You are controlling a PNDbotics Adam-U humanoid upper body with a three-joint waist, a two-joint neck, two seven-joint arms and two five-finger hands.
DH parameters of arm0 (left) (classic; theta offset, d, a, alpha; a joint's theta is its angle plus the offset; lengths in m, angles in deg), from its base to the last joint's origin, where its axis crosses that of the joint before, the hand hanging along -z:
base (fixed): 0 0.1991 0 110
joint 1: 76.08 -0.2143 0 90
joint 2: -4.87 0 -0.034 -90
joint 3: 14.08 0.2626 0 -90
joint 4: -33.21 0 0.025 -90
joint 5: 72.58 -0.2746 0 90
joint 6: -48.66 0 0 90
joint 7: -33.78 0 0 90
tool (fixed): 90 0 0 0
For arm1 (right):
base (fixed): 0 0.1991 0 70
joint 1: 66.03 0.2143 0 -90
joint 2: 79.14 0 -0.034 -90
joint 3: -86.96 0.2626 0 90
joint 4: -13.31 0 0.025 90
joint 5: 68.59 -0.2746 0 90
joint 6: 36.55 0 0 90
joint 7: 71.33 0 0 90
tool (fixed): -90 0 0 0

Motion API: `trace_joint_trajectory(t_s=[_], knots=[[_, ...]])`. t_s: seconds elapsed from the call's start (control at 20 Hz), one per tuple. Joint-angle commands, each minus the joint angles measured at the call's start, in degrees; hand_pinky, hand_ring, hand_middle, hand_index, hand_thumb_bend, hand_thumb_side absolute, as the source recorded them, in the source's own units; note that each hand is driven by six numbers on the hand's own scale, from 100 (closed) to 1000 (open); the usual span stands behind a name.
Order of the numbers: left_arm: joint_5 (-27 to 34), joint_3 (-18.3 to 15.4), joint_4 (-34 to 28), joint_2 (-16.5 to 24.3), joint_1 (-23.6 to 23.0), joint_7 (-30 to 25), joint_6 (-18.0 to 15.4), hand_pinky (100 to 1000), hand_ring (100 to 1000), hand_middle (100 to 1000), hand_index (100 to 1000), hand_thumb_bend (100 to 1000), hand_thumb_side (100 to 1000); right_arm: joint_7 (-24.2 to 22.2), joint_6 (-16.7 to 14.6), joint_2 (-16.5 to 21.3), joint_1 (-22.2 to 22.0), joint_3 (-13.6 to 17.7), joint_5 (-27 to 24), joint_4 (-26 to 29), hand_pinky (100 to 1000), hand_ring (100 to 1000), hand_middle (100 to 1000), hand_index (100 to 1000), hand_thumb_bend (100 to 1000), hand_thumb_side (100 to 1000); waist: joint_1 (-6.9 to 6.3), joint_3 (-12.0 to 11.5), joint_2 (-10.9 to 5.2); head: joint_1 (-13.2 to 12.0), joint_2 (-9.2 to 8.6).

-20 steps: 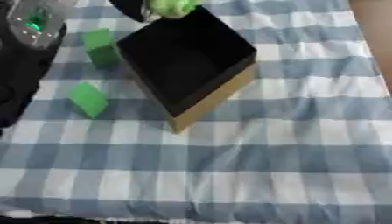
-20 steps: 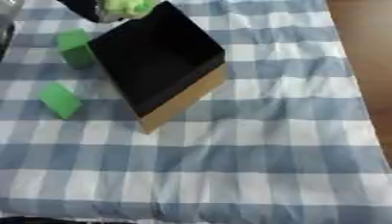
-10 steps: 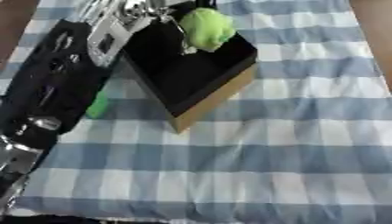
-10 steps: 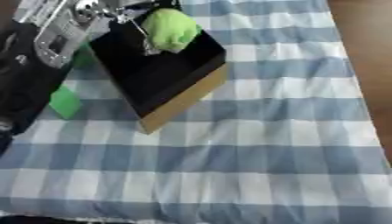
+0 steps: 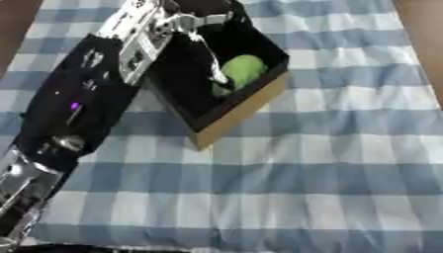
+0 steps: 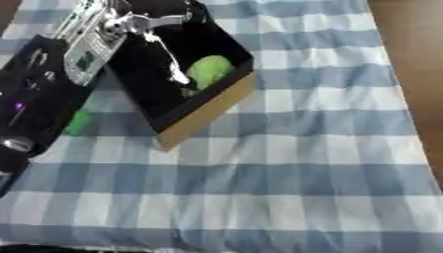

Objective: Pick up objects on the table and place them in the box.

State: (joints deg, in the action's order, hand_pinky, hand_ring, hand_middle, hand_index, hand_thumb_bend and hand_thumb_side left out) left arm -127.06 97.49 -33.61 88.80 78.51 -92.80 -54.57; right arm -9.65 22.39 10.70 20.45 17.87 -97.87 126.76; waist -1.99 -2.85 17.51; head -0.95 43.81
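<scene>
Tablecloth (image 5: 311, 163), blue checked, lies bare in front, and a green block (image 6: 79, 122) shows beside the left arm. Since a second ago the left hand (image 5: 200, 29) has come down into the box (image 5: 238, 116). The round green object (image 5: 243, 70) now sits inside, just beside its spread fingers, probably released; the block still waits.

Boxes: one box (image 5: 246, 106) stood on the cloth.
Green balls: one ball (image 5: 243, 70) lay inside it.
Green blocks: one block (image 6: 79, 122) showed beside the arm.
Hands: one left hand (image 5: 173, 22) was visible.
Cloths: one checked cloth (image 5: 329, 168).
</scene>
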Motion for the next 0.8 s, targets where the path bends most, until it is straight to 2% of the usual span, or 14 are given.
trace_joint_trajectory(t_s=[0.05, 0.4, 0.5, 0.8], knots=[[-1.5, -1.2, -1.5, 0.8, 0.9, 0.5, -0.7, 938, 915, 837, 917, 663, 445, 0.0, 0.4, 0.5, 0.1, 0.3, 0.2, 1.1, 892, 1000, 417, 888, 100, 555, 0.05, 0.0, -1.47, 0.1, 0.31], [0.0, -3.2, -7.4, 3.3, 0.7, 1.5, 1.1, 913, 893, 809, 894, 573, 419, 0.1, 0.5, 0.4, -0.2, 0.4, 0.5, 1.1, 892, 1000, 416, 888, 100, 554, -0.07, -0.3, -1.7, 0.4, 0.31], [2.2, -3.8, -10.2, 5.9, 0.2, 1.6, 2.3, 906, 885, 802, 888, 562, 416, 0.4, 0.4, 0.5, -0.5, 0.6, 0.7, 1.1, 892, 1000, 416, 888, 100, 554, -0.2, -0.6, -1.85, 0.8, 0.31], [10.8, -4.5, -19.6, 17.1, -3.7, 0.6, 5.2, 905, 881, 800, 884, 582, 411, 1.0, 0.0, 0.9, -1.0, 0.9, 1.2, 1.1, 892, 1000, 418, 888, 100, 554, -0.55, -1.6, -2.2, 1.8, 0.31]])
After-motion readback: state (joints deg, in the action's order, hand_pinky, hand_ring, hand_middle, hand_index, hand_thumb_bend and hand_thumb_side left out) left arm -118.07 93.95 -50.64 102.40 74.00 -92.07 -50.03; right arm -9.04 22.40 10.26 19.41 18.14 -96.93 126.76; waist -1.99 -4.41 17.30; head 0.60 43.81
